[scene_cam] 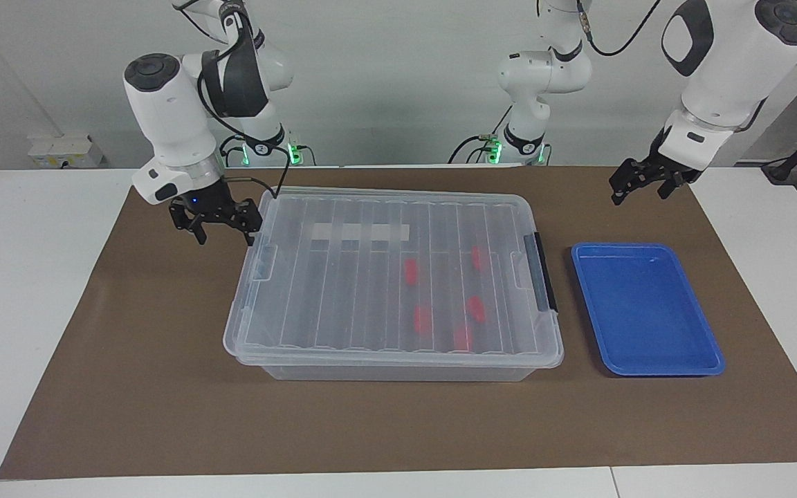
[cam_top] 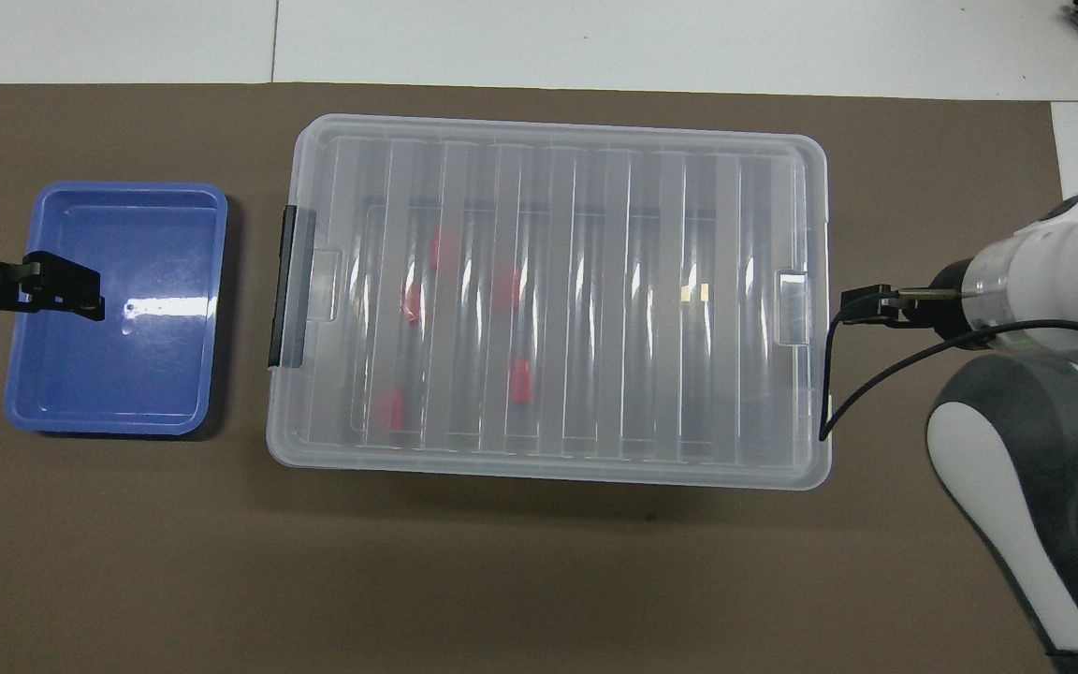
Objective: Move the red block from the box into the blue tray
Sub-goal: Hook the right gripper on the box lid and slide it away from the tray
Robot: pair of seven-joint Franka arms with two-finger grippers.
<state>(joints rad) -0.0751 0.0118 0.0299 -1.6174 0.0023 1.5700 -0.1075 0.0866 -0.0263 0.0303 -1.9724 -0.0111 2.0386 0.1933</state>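
lidded box, blocks inside, both claws up

the right claw (scene_cam: 222, 225) hung with its fingers spread and empty beside the box (scene_cam: 343, 277), at that box's right-arm end. the left claw (scene_cam: 640, 185) was over the tabletop (scene_cam: 129, 387) near the blue tray (scene_cam: 706, 346), fingers apart, holding nothing. the box's clear ribbed lid (cam_top: 651, 281) was on. five red blocks, one of them at (scene_cam: 411, 271), lay inside toward the tray's end. the tray sat just beside the box.
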